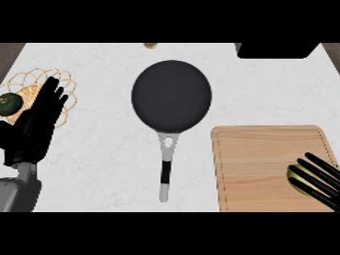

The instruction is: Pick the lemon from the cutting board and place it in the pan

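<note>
**Step: grasp lemon [296, 178]**

On the surface [98, 149], board [260, 164] lies under the right robot hand [334, 185]; pan [171, 94] well to its left. The lemon sits on the board beneath its spread, uncurled fingers. Next: curl round it, lift. The left robot hand [40, 119] rests, fingers apart.

On the bench [106, 149], the pan [172, 96] lies centrally with its handle pointing nearward, the cutting board [264, 159] sits right of that handle carrying the lemon [294, 177] near its right edge, and a basket [27, 79] at the left holds possibly an avocado [9, 103].
</note>
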